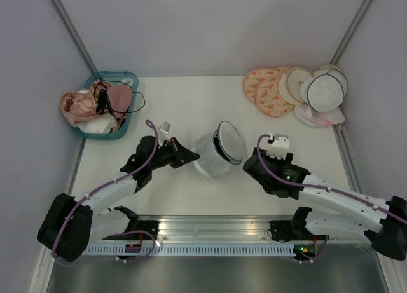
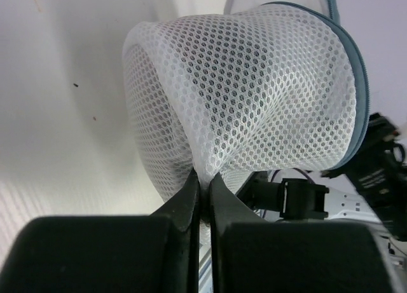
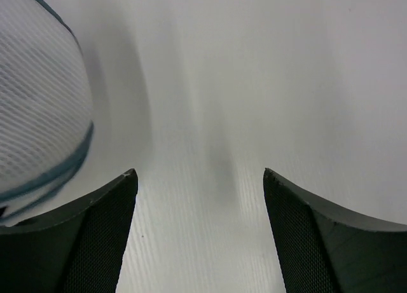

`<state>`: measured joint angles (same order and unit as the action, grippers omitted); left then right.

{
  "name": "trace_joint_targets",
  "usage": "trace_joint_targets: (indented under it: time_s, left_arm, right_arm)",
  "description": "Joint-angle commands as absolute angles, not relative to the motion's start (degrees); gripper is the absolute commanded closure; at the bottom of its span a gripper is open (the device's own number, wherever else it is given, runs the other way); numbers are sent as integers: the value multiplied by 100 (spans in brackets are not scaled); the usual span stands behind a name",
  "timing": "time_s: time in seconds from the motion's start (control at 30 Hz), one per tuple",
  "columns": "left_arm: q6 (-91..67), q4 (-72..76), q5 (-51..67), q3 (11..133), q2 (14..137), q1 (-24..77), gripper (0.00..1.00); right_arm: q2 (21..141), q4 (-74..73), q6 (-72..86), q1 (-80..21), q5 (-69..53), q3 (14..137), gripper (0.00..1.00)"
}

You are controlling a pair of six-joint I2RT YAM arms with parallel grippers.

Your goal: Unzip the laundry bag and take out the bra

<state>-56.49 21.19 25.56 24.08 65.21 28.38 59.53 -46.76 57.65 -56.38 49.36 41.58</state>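
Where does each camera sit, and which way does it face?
Top external: overhead, behind the robot, facing down at the table; left arm and right arm show, the laundry bag between them.
Left wrist: on the left arm, facing the bag's mesh, pinched by the left tool.
Right wrist: on the right arm, facing the table; the right tool open, the bag at the left edge.
Shared: all three show the bag.

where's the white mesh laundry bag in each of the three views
Top external: laundry bag mid-table, between the left gripper and right gripper.
Left wrist: laundry bag fills the upper middle, its mesh pinched by the left gripper.
Right wrist: laundry bag is a slice at the left edge.
Shared landmark: its dark zipper trim.
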Motion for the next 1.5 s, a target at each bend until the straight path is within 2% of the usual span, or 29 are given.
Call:
trace_joint_targets:
  time_s: [0.0, 0.1, 0.3, 0.43, 0.6, 0.73, 0.77, 0.87, 1.17, 1.2, 1.33, 1.47]
  left_arm:
    - [-4914, 1433, 2566, 2654, 6267, 2813, 98]
    - [-4878, 1441, 2689, 2646, 6293, 2804, 98]
    - [-4816, 1319, 2883, 2839, 6302, 2812, 98]
    - [-4843, 1309, 2953, 2883, 6293, 2804, 98]
    - [-4887, 1345, 3015, 2848, 6275, 2812, 98]
    - [-4878, 1310, 3024, 2821, 6205, 2804, 98]
    - [-4843, 1283, 3015, 2830, 6162, 2804, 98]
    - [-4773, 1143, 2944, 2778, 6030, 2804, 98]
    - [-4667, 1151, 2865, 2277, 5766, 2654, 98]
    - [-4667, 1195, 2874, 2242, 5757, 2646, 98]
    - [-4658, 1572, 3006, 1996, 5871, 2628, 98]
    - [-4719, 2064, 3128, 1750, 5976, 2619, 98]
  right_arm:
    - [5327, -3942, 4758, -5625, 4687, 4307, 16]
    - [5142, -3124, 3836, -5625, 3836, 4315, 13]
    - [5290, -2093, 3147, -5625, 2331, 4570, 9]
    - [5834, -1916, 3041, -5625, 1960, 4842, 4]
    - [6222, -1688, 2953, -5642, 1819, 5070, 2]
    - [6870, -2379, 3303, -5634, 2844, 5492, 2]
    - [6986, -2939, 3644, -5634, 3648, 5589, 2]
    - [7330, -4187, 4584, -5581, 4882, 5897, 2]
    - [6689, -5826, 5757, -5414, 5897, 5695, 2]
    - [6523, -5688, 5592, -5414, 5819, 5687, 2]
    - [5907, -3556, 3642, -5423, 3848, 5160, 5]
    - [5818, -2869, 3367, -5414, 2885, 4853, 6]
